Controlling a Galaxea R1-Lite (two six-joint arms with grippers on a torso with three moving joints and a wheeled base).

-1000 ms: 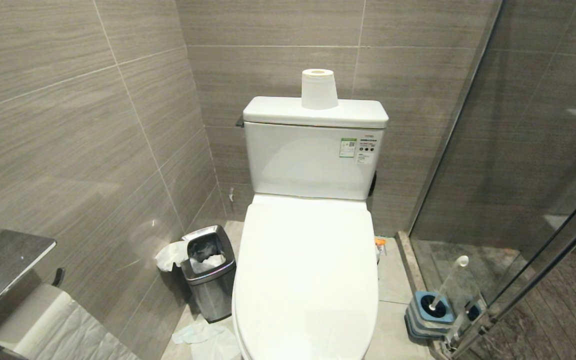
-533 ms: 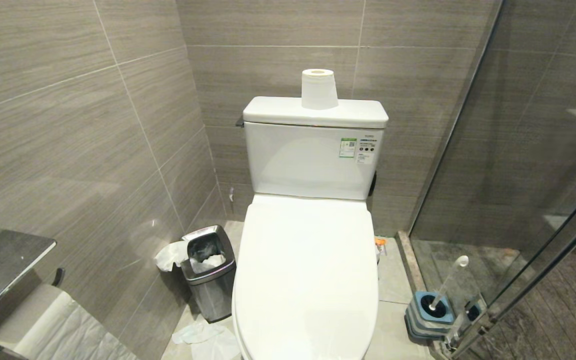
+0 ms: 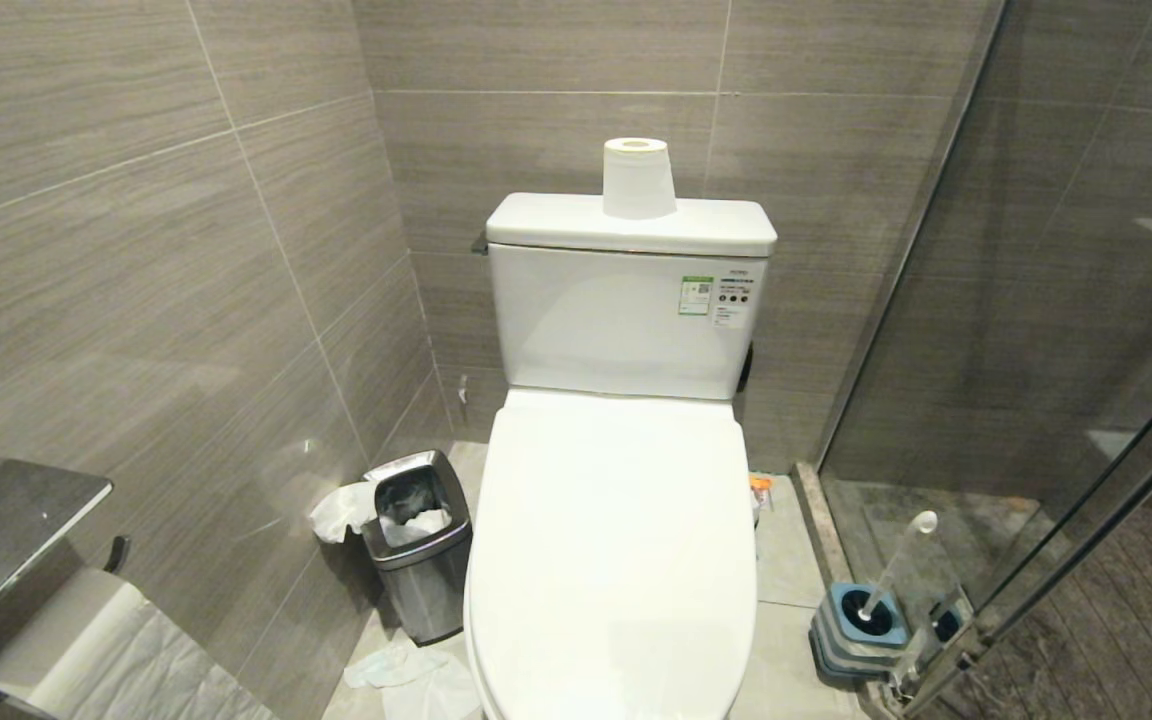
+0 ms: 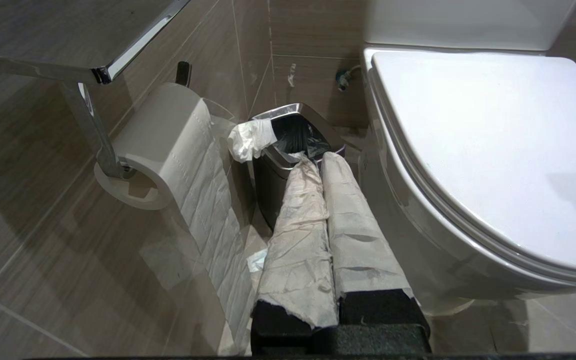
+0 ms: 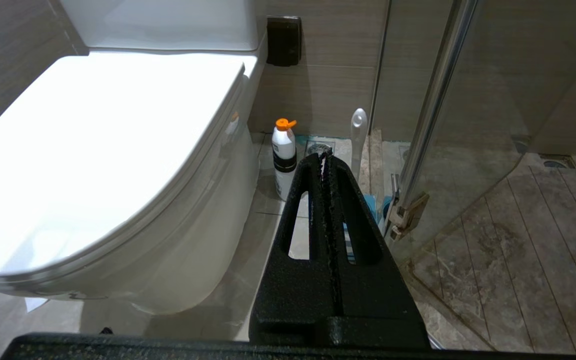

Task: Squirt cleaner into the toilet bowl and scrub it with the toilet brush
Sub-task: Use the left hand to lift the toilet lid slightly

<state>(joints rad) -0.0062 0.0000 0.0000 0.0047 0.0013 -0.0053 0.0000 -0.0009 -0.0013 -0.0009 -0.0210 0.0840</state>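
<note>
The white toilet (image 3: pixel 616 560) stands straight ahead with its lid down, so the toilet bowl is hidden. The toilet brush (image 3: pixel 894 568) leans in its blue-topped grey holder (image 3: pixel 858 628) on the floor to the right, by the glass door. A white bottle with an orange cap (image 5: pixel 284 159) stands on the floor between toilet and brush; no cleaner liquid is in view. My left gripper (image 4: pixel 314 159), its fingers wrapped in pale paper, is shut and empty, low beside the toilet's left side. My right gripper (image 5: pixel 324 156) is shut and empty, low at the toilet's right, pointing toward the bottle.
A steel waste bin (image 3: pixel 418 548) with tissue sits left of the toilet, crumpled paper (image 3: pixel 416 678) on the floor before it. A paper roll (image 3: pixel 639 178) stands on the tank. A wall roll holder (image 4: pixel 158 150) under a shelf is near left. The glass shower door (image 3: pixel 1036 400) closes the right.
</note>
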